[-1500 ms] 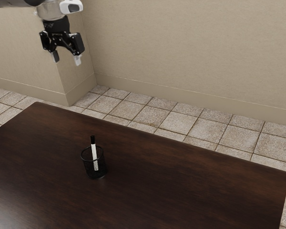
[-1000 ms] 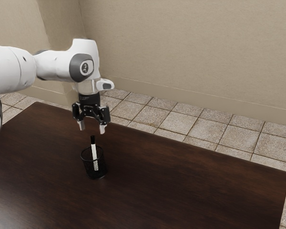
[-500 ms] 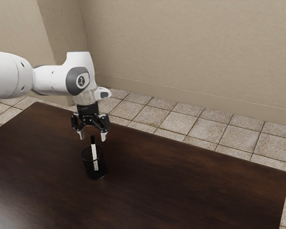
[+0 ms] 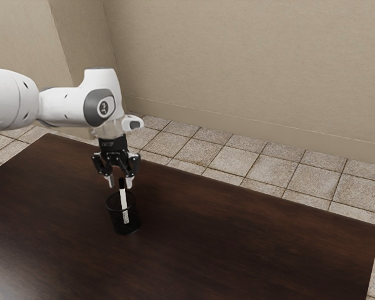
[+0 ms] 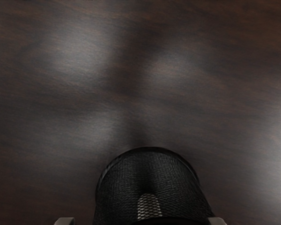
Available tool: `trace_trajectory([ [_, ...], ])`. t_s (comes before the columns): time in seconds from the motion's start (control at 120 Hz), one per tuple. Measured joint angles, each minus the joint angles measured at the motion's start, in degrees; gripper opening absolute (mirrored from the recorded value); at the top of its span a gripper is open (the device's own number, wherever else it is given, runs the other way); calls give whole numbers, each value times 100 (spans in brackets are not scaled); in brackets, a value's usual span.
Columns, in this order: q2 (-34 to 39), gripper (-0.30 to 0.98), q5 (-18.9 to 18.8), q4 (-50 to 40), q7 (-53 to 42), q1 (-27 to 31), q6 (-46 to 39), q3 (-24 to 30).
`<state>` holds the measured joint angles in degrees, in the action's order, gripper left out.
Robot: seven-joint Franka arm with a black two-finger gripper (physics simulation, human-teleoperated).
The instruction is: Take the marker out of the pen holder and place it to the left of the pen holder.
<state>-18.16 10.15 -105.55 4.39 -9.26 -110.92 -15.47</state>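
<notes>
Exterior view: my pincer is part-open, a gap between its tips, with no grip seen. The marker stands in the pen holder, its black cap between the tips, barrel running down toward 6 o'clock; long axis nearly 12-to-6. Closing there, then lifting toward 12, seems the next step. Wrist view adds the holder's mesh wall over the bench and a pale patch, probably barrel.

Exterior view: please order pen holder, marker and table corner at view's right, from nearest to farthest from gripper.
1. Marker: its top reaches the gripper.
2. Pen holder: just below the gripper.
3. Table corner: far off, at the exterior view's right.
</notes>
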Motion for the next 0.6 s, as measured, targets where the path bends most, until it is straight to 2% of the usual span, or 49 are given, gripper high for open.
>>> trace_trajectory([
  [0.125,15,16,-7,-2,26,-12,-5,0],
  [0.242,27,5,-11,-2,47,-17,-7,0],
  [0.475,179,-4,-64,-17,99,-58,-3,-1],
  [0.6,1148,-6,-294,-611,184,-382,9,-29],
])
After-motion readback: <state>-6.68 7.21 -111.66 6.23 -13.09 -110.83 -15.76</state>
